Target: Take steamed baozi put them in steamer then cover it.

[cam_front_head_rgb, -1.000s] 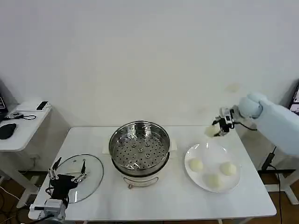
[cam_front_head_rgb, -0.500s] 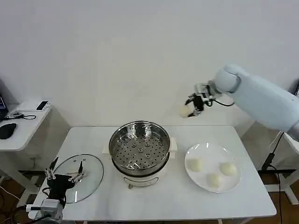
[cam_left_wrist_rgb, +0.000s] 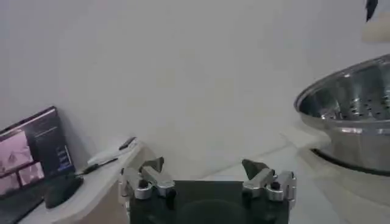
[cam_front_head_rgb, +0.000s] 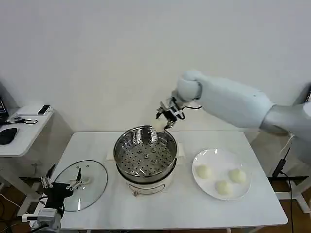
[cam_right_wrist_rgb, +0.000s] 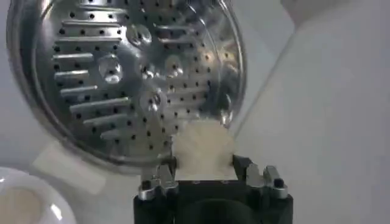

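At the near left corner of the white counter (cam_front_head_rgb: 160, 208) the left pincer (cam_front_head_rgb: 61, 183) hangs idle with its fingers spread apart and nothing between them, just beside the near edge of the cover (cam_front_head_rgb: 80, 185). The cover lies flat on the counter, to the left of the steamer (cam_front_head_rgb: 145, 158) and apart from it. The steamer stands near the counter's middle, its perforated tray bare. Over the steamer's far rim, the right pincer (cam_front_head_rgb: 163, 122) is closed on one steamed baozi (cam_front_head_rgb: 159, 126), held above the tray at the pot's back edge; in the right wrist view the bun (cam_right_wrist_rgb: 204, 150) sits squeezed between the two fingers with the holed tray beyond it. Further right, a white plate (cam_front_head_rgb: 243, 188) rests on the counter beside the steamer, carrying three more buns (cam_front_head_rgb: 203, 171) spaced apart from one another.
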Robot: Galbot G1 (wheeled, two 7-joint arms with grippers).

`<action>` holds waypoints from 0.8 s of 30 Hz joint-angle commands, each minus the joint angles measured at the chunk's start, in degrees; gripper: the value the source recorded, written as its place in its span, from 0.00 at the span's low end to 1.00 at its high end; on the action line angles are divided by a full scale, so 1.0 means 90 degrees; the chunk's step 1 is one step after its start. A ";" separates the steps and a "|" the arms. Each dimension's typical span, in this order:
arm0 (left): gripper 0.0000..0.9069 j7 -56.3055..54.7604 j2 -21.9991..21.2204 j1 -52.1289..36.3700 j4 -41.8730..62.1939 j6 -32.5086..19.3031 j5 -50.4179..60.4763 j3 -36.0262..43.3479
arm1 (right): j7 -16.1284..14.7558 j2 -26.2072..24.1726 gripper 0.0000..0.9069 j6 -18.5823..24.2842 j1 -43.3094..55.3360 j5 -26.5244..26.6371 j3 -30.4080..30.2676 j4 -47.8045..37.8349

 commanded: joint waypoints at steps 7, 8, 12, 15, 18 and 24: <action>1.00 -0.0025 -0.0059 0.0102 0.0025 -0.0075 -0.0025 -0.0160 | 0.0271 0.1042 0.70 0.1438 -0.0411 -0.1123 -0.0385 -0.0844; 1.00 -0.0028 -0.0063 0.0107 0.0025 -0.0075 -0.0033 -0.0171 | 0.0292 0.1051 0.70 0.1514 -0.0444 -0.1172 -0.0373 -0.0862; 1.00 -0.0030 -0.0085 0.0104 0.0041 -0.0073 -0.0043 -0.0200 | 0.0375 0.1123 0.70 0.1888 -0.0602 -0.1414 -0.0347 -0.0960; 1.00 -0.0032 -0.0096 0.0103 0.0047 -0.0074 -0.0041 -0.0196 | 0.0484 0.1264 0.70 0.2165 -0.0715 -0.1769 -0.0241 -0.1228; 1.00 -0.0036 -0.0104 0.0103 0.0063 -0.0084 -0.0039 -0.0194 | 0.0566 0.1364 0.70 0.2333 -0.0788 -0.1821 -0.0179 -0.1418; 1.00 -0.0040 -0.0120 0.0090 0.0117 -0.0103 -0.0038 -0.0190 | 0.0674 0.1468 0.71 0.2588 -0.0899 -0.1996 -0.0136 -0.1638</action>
